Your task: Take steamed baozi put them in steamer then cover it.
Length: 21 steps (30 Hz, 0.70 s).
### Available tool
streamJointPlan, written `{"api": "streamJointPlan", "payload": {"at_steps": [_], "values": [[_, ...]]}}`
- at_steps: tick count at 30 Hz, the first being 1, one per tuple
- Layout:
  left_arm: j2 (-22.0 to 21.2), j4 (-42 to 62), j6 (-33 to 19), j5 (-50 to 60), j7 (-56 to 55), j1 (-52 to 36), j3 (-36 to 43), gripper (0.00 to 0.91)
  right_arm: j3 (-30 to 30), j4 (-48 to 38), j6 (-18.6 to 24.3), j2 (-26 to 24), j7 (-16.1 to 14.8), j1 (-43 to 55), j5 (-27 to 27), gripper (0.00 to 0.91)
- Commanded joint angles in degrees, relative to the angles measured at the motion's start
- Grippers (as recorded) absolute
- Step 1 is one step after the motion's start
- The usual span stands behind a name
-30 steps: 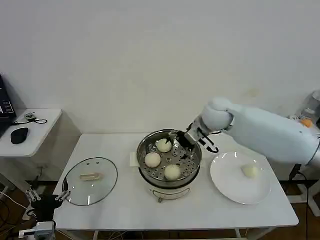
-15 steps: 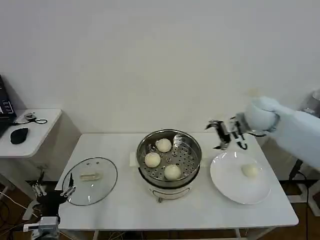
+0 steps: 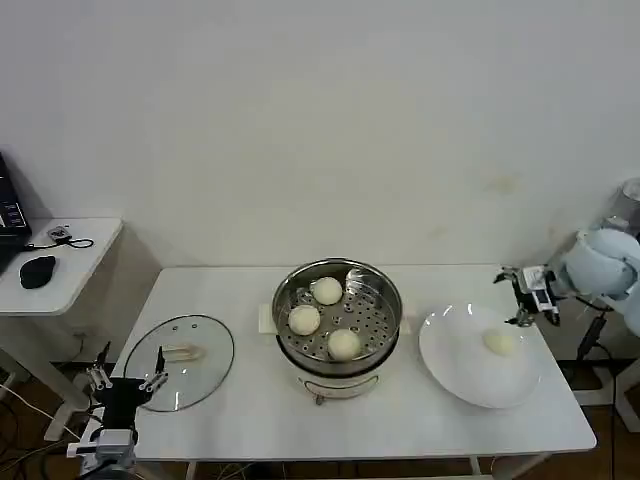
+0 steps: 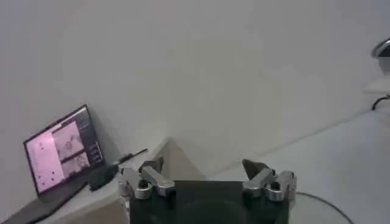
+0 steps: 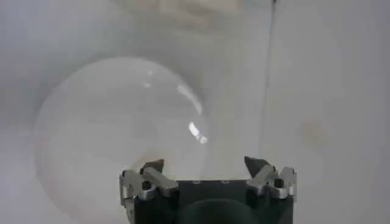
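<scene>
Right gripper (image 3: 521, 297) withdrawn from steamer (image 3: 338, 315) — jaws wide, empty, beside plate (image 3: 455, 368)

Steamer (image 3: 338, 305): polished stainless steel, mirror-bright wall, perforated floor, on a glossy white plastic base. Baozi (image 3: 327, 290): smooth, matt cream dough. Lid (image 3: 181, 361): clear glass, reflective. Plate (image 3: 480, 370): glossy white, glazed look, with highlights in the right wrist view. Tabletop (image 3: 400, 420): smooth matt white. Right claw (image 5: 207, 175): silvery metal fingers with black tips on a black matt body; left claw (image 4: 208, 176) alike.
</scene>
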Motion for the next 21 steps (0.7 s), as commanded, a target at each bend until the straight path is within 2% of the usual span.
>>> {"api": "streamJointPlan", "payload": {"at_steps": [1, 4, 8, 12, 13, 21], "values": [[0.1, 0.2, 0.1, -0.1, 0.1, 0.0, 0.5, 0.907, 5.5, -8.4, 1.6, 2.2, -1.2, -10.7, -2.7, 0.907], [0.2, 0.2, 0.1, -0.1, 0.1, 0.2, -0.1, 0.907, 9.3, -13.5, 6.3, 5.0, -4.1, -12.8, -4.5, 0.907], [0.1, 0.2, 0.0, -0.1, 0.1, 0.4, -0.8, 0.907, 13.0, -19.2, 9.9, 9.5, -5.0, -13.4, -5.7, 0.907], [-0.1, 0.3, -0.1, -0.1, 0.1, 0.7, -1.3, 0.907, 13.9, -23.5, 11.6, 13.0, -5.9, -13.2, -6.9, 0.907], [-0.1, 0.3, -0.2, -0.1, 0.1, 0.7, -1.5, 0.907, 14.1, -24.7, 12.1, 13.9, -6.1, -13.2, -8.6, 0.907], [-0.2, 0.5, -0.2, -0.1, 0.2, 0.9, -2.3, 0.907, 15.2, -27.4, 11.6, 18.0, -5.7, -14.1, -10.0, 0.907]]}}
